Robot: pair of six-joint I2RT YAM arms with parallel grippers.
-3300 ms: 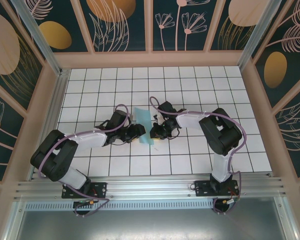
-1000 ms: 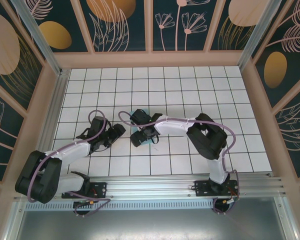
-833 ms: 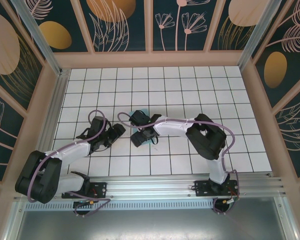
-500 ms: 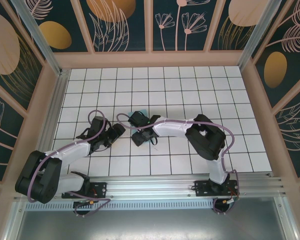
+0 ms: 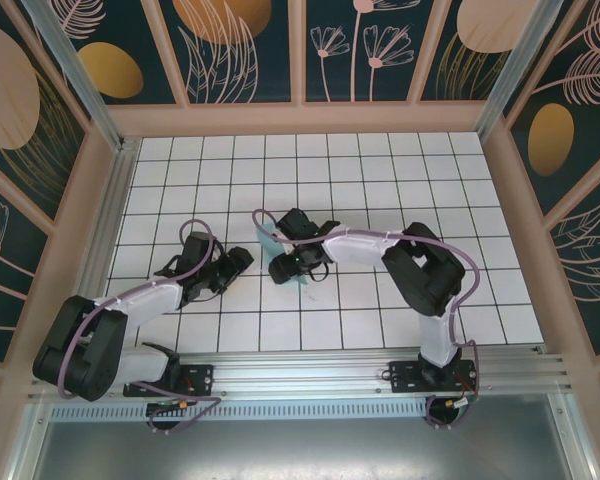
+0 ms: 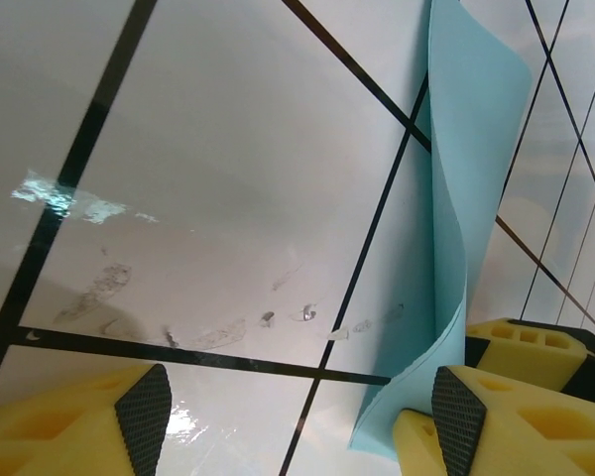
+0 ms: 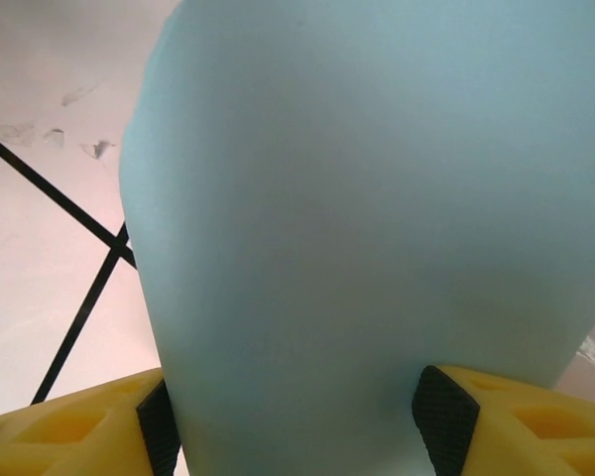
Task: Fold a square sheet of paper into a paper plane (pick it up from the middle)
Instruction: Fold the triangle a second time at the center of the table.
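Turquoise paper (image 7: 357, 218), bowed in right hand (image 7: 297, 421)

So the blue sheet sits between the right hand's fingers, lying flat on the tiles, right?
Not quite: the sheet isn't lying flat. The left wrist view shows it bowed and standing up off the tiles. It does sit between the fingers of the right hand.

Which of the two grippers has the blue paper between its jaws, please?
The right gripper: the paper bows between its jaws, while the left gripper straddles bare tile.
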